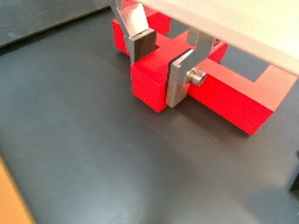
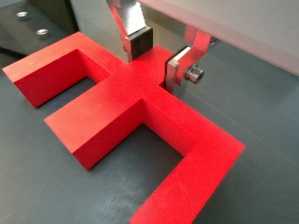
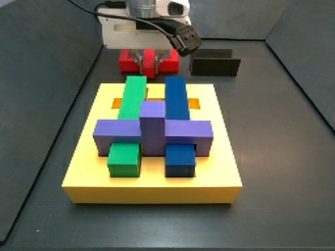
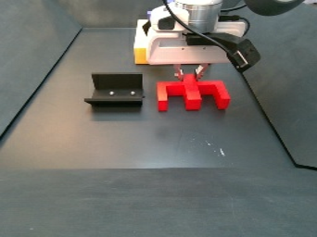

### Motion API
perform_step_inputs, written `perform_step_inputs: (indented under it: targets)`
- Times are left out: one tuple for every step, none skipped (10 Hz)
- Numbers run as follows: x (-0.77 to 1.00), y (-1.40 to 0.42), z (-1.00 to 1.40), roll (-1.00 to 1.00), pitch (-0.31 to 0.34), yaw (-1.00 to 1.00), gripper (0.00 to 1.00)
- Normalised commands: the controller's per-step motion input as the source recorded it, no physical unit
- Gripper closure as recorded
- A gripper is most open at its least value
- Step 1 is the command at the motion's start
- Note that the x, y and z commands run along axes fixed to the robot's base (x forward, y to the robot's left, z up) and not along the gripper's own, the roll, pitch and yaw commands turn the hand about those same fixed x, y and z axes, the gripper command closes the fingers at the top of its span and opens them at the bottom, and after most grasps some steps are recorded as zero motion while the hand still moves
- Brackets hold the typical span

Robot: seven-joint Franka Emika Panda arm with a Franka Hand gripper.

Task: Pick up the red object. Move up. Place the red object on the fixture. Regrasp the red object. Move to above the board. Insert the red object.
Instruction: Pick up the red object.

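On the dark floor behind the board (image 3: 151, 162), the red object (image 4: 194, 93) lies flat with its prongs pointing toward the open floor, and I have the gripper (image 2: 158, 54) lowered right onto it. In both wrist views the two silver fingers (image 1: 179, 77) straddle the middle prong, one plate on each side face. They have closed on the plastic, and the pads are pressing against it, so I would call it held. The piece has not left the floor.

The fixture (image 4: 115, 89) stands close beside the red piece in a side view, empty.

I judge the piece to be rigid moulded plastic, light for its bulk, with smooth and slightly glossy faces that may slip under a weak squeeze. The middle prong looks like the right place to take hold: flat parallel sides and a balanced load either way. A grip too near the prong tip could let the bar tilt when it lifts
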Motion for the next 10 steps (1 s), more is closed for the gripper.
perform_step_inputs:
  targets:
    - [0.0, 0.0, 0.0, 0.0, 0.0, 0.0, 1.0]
    - [0.0, 0.0, 0.0, 0.0, 0.0, 0.0, 1.0]
    - [0.0, 0.0, 0.0, 0.0, 0.0, 0.0, 1.0]
    - [0.0, 0.0, 0.0, 0.0, 0.0, 0.0, 1.0]
    - [0.0, 0.0, 0.0, 0.0, 0.0, 0.0, 1.0]
    - [0.0, 0.0, 0.0, 0.0, 0.0, 0.0, 1.0]
    - [0.0, 0.0, 0.0, 0.0, 0.0, 0.0, 1.0]
    - [0.0, 0.0, 0.0, 0.0, 0.0, 0.0, 1.0]
    - [0.0, 0.0, 0.0, 0.0, 0.0, 0.0, 1.0]
    - [0.0, 0.0, 0.0, 0.0, 0.0, 0.0, 1.0]
